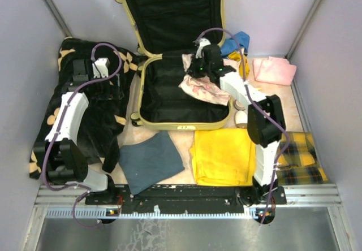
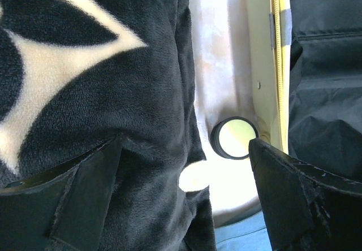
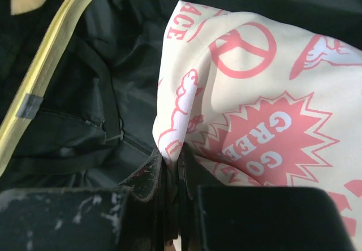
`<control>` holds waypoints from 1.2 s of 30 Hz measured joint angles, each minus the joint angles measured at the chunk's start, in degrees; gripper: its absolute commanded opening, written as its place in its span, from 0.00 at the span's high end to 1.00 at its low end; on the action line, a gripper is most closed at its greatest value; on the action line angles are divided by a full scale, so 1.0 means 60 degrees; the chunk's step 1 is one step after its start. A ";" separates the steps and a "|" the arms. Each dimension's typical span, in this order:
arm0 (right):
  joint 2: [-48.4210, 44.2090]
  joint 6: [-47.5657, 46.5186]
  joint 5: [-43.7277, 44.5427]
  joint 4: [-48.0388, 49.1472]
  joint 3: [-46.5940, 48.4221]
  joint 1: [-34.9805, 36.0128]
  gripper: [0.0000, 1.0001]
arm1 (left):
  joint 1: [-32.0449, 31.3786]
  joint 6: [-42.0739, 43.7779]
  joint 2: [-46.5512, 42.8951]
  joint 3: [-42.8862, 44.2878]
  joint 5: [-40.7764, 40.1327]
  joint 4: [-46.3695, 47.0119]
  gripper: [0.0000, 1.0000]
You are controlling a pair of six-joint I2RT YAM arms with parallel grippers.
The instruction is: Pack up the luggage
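Luggage (image 1: 164, 95) is lying open under right fingers (image 3: 150, 177) pinching a pink-printed cloth (image 3: 254, 104) for packing; left fingers (image 2: 294, 200) are gaping open.

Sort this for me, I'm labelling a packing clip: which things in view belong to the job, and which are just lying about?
In the job: suitcase, open; printed cloth, pinched by the right end effector.
Lying about, for now: black blanket, grey-blue cloth, yellow cloth, pink cloth, plaid cloth.
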 measured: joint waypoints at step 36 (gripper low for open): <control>0.5249 -0.1891 -0.1137 0.1472 0.4244 0.2157 0.73 | 0.0000 0.0004 0.0153 -0.0514 -0.0095 0.0361 0.00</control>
